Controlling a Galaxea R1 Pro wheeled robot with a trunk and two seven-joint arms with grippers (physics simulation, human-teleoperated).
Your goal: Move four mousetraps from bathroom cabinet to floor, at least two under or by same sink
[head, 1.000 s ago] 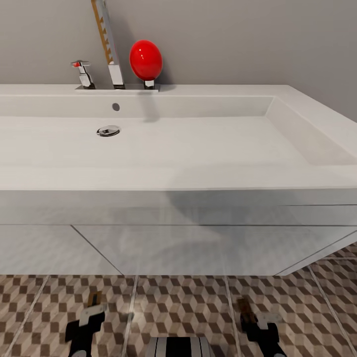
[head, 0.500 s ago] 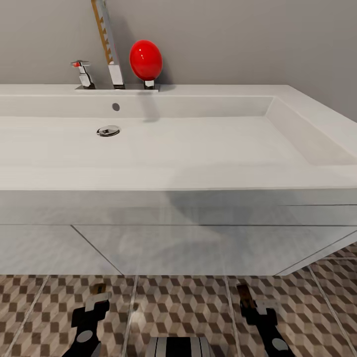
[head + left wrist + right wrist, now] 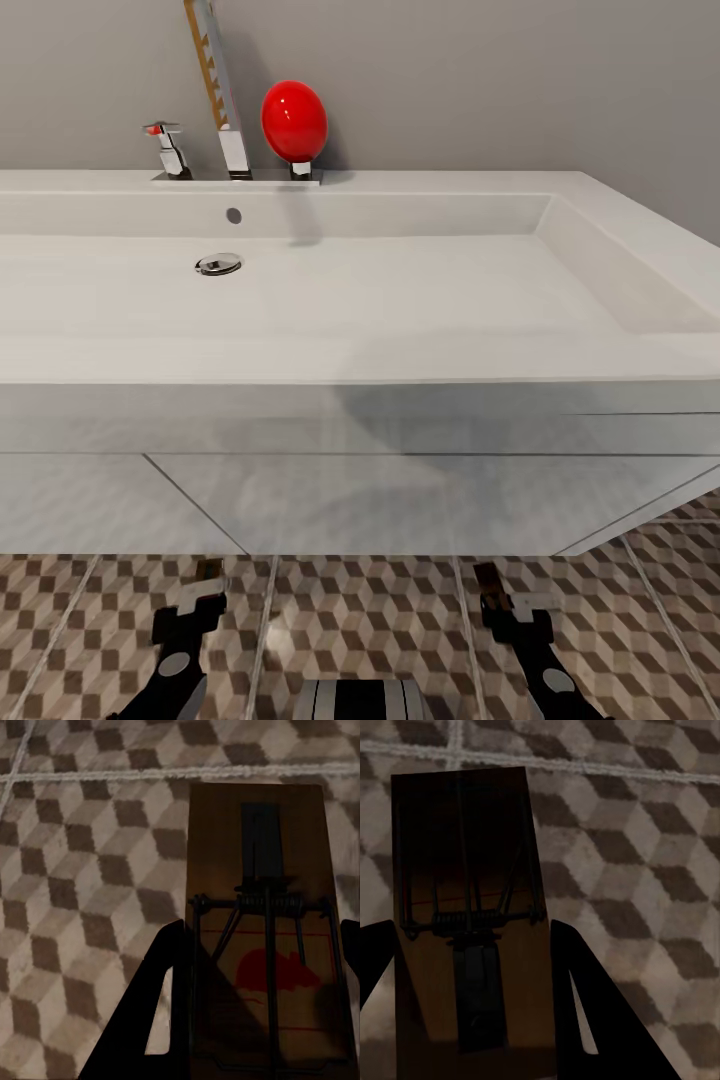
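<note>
We are holding a mousetrap [image 3: 262, 937] in the left gripper [image 3: 190, 605] and another [image 3: 465, 922] in the right gripper [image 3: 505, 598], boards' long axes running fingerward, above the bathroom floor [image 3: 370, 620] fronting the sink [image 3: 300, 360].

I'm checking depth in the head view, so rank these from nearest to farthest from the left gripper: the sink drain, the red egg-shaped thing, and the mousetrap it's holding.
1. Mousetrap, between the left gripper fingers, over the tiles.
2. Sink drain, in the basin above.
3. Red egg-shaped thing, on the back ledge by the wall.
</note>
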